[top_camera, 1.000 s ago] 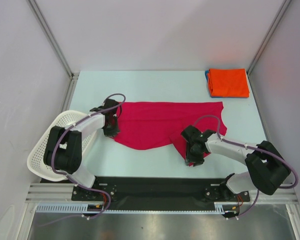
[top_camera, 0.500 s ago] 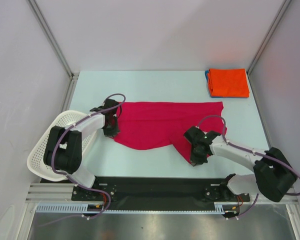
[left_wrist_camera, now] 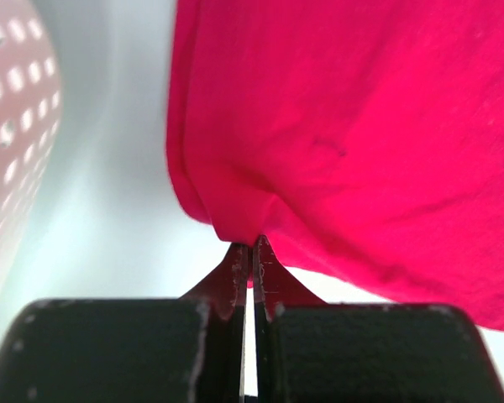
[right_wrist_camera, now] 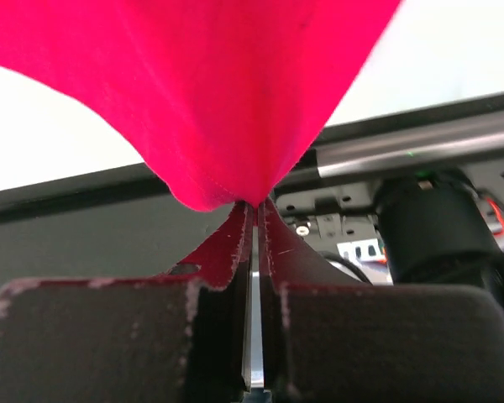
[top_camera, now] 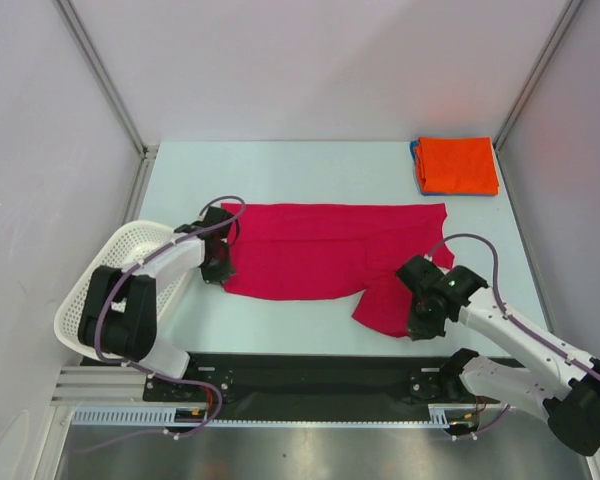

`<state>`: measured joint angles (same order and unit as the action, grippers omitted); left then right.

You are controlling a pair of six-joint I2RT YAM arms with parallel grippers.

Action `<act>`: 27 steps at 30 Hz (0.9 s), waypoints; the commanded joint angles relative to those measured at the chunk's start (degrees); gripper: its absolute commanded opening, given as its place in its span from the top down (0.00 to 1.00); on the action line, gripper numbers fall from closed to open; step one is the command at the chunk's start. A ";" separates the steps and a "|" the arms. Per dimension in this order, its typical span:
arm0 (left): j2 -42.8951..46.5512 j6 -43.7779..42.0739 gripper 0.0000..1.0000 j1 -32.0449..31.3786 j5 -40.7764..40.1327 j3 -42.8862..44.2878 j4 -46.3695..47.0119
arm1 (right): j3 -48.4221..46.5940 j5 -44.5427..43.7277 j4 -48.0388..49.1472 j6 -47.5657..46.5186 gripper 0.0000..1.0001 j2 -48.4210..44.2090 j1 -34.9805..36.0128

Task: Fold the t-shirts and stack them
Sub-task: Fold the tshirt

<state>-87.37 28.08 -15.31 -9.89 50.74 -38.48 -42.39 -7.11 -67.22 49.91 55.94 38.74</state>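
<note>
Top external: crimson t-shirt point(top_camera: 320, 250) long axis L-R; left gripper point(left_wrist_camera: 252, 254) & right gripper point(right_wrist_camera: 254, 211) clamped on hem.

The right gripper point(right_wrist_camera: 254, 208) has its two dark fingers point(right_wrist_camera: 227, 245) pressed together with only a thin slit between them, pinching a gathered fold of the crimson t-shirt point(right_wrist_camera: 210, 92) at their tips. From that pinch the cloth fans upward and outward, filling most of the upper part of the view, with a stitched hem running along its lower edge. The pale counter point(right_wrist_camera: 458, 54) shows on either side of the cloth. Below it runs a dark base plate point(right_wrist_camera: 67, 225), and to the right a silvery metal rail point(right_wrist_camera: 420, 149) with a black cylindrical arm joint point(right_wrist_camera: 428, 228) beneath it, beside some wiring.
</note>
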 commanded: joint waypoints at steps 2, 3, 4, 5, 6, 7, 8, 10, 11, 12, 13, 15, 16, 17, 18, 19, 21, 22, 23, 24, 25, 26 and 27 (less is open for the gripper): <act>5.19 3.30 1.00 0.72 -2.15 -1.25 -1.86 | -4.98 -1.50 -7.65 -1.74 1.00 -2.05 -4.72; 5.63 3.82 1.00 0.89 -2.41 -1.43 -2.56 | -5.85 -1.41 -8.44 -3.83 1.00 -2.67 -7.69; 5.98 4.09 1.00 0.90 -2.50 -1.52 -2.83 | -6.30 -0.89 -8.89 -3.86 1.00 -3.46 -9.19; 6.33 4.27 1.00 0.90 -2.59 -1.87 -3.00 | -6.73 -0.10 -9.85 -6.20 1.00 -4.08 -11.04; 7.12 4.70 1.00 0.90 -2.59 -2.05 -3.09 | -7.17 0.43 -10.38 -7.45 1.00 -4.96 -12.80; 7.30 4.88 1.00 0.98 -2.68 -2.31 -3.35 | -8.22 0.87 -11.00 -8.50 1.00 -5.31 -14.47; 7.74 5.06 1.00 0.98 -2.68 -2.66 -3.44 | -8.67 2.18 -11.87 -11.21 1.00 -5.49 -18.05; 8.71 5.67 1.00 0.98 -2.94 -3.01 -3.79 | -10.33 2.81 -12.84 -13.86 1.00 -5.85 -21.41; 8.88 5.85 1.00 0.98 -3.03 -3.10 -4.23 | -10.86 3.68 -13.37 -15.01 1.00 -5.76 -24.21; 8.97 6.11 1.00 0.98 -3.20 -3.10 -4.50 | -11.57 3.77 -13.64 -17.28 1.00 -5.50 -25.63; 9.41 6.29 1.00 0.98 -3.38 -3.10 -4.67 | -12.27 3.69 -14.33 -17.13 1.00 -4.88 -26.25; 9.59 6.73 1.00 0.98 -3.82 -2.93 -5.55 | -13.50 5.97 -13.90 -17.74 1.00 -4.44 -27.31; 9.68 6.90 0.99 0.98 -3.99 -2.93 -5.73 | -13.94 5.97 -14.25 -17.83 1.00 -4.09 -27.75; 9.76 6.99 1.00 0.98 -4.00 -3.10 -5.73 | -14.82 6.49 -14.51 -18.18 1.00 -4.00 -28.54; 9.77 7.25 1.00 0.98 -4.26 -3.19 -5.82 | -15.09 6.59 -14.52 -19.05 1.00 -3.83 -30.11; 9.77 7.34 1.00 0.98 -4.52 -3.28 -5.82 | -15.44 6.59 -14.43 -19.50 1.00 -3.74 -30.65; 9.07 7.34 1.00 0.98 -4.44 -2.84 -5.55 | -16.23 8.78 -13.99 -20.03 1.00 -2.95 -31.62; 8.71 7.34 1.00 0.98 -4.35 -2.58 -5.73 | -16.67 8.87 -13.90 -20.38 1.00 -2.60 -32.41; 8.10 7.17 1.00 0.98 -4.26 -1.79 -5.73 | -16.93 9.22 -13.38 -20.64 1.00 -1.64 -32.85; 7.83 6.73 1.00 0.98 -4.43 -1.44 -5.64 | -18.15 9.22 -13.11 -21.16 1.00 -1.10 -33.72; 7.57 6.38 1.00 0.98 -4.52 -0.91 -5.55 | -18.77 9.31 -12.94 -21.61 1.00 -0.49 -35.38; 7.39 5.94 1.00 0.98 -4.52 0.31 -5.55 | -19.56 9.66 -12.07 -22.74 1.00 0.13 -36.53; 6.70 5.33 1.00 0.98 -4.61 1.11 -5.55 | -20.44 9.84 -11.80 -23.36 1.00 1.61 -37.50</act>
<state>-79.96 34.41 -14.76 -12.47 48.29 -43.72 -58.89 1.45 -76.49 29.93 55.75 3.79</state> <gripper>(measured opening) 0.014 0.021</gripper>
